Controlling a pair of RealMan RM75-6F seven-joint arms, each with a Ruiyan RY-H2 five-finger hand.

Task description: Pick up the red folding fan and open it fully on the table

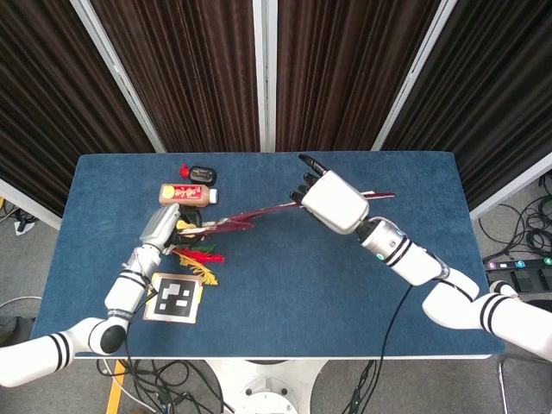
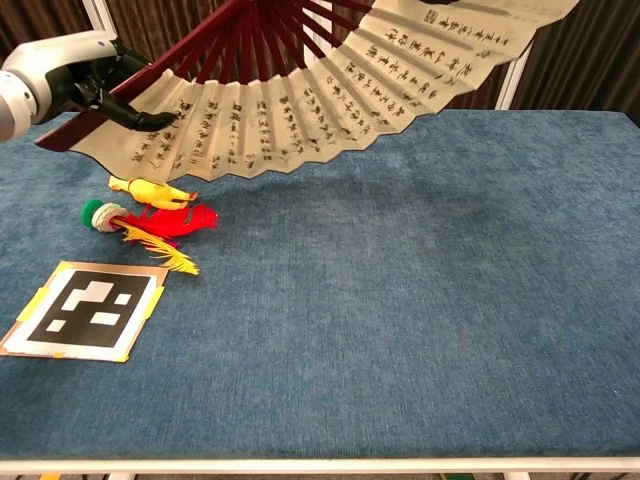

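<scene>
White arms with black bands, silver-white left hand (image 1: 160, 227).

Columns of illegible calligraphy on the fan (image 2: 330, 90)

In the chest view the fan (image 2: 330, 80) runs off the top edge, and the right hand (image 1: 332, 200) is out of frame. The left hand (image 2: 75, 78) is partly cut off at the left edge.
</scene>
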